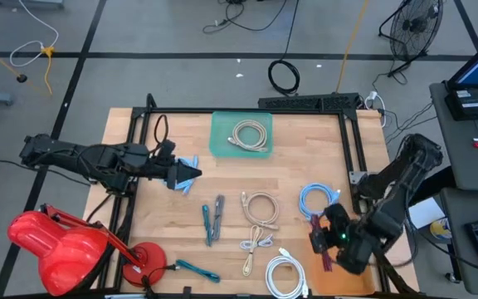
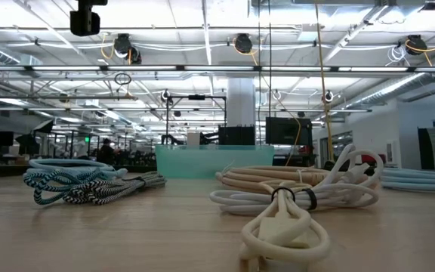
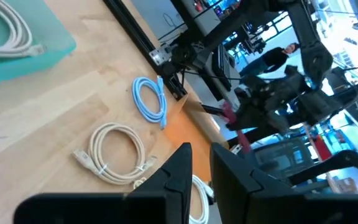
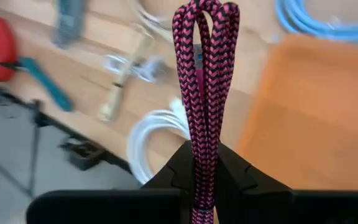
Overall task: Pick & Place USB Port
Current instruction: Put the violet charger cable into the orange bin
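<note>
1. Right arm: I see it folded in from the table's 3 o'clock edge, its right gripper [image 1: 329, 241] held over the 5 o'clock corner, above the orange mat [image 1: 351, 281].
2. Right fingers [image 4: 178, 171]: pressed onto a bundled pink braided cable [image 4: 204, 74]. The loop stands up out of the jaws, clamped near its middle.
3. Pink cable, position: raised off the wood, between the white cable coil [image 1: 285, 276] and the orange mat's near edge.
4. Left arm: stretched along the 9 o'clock side, left gripper [image 1: 187, 174] pointing toward 3 o'clock. Its fingers [image 3: 173, 171] stand slightly apart, holding nothing.
5. Teal tray [image 1: 241, 133] at 12 o'clock, a beige cable coiled inside.
6. Centre of table: a beige cable coil [image 1: 260, 208], a light blue cable coil [image 1: 316, 199] toward 3 o'clock, teal cables [image 1: 212, 220] toward 7 o'clock.
7. Obstructions: the white coil lies just beside the mat; the blue coil sits close behind the right gripper.
8. Red object [image 1: 56, 241] at the 8 o'clock corner, well apart.
</note>
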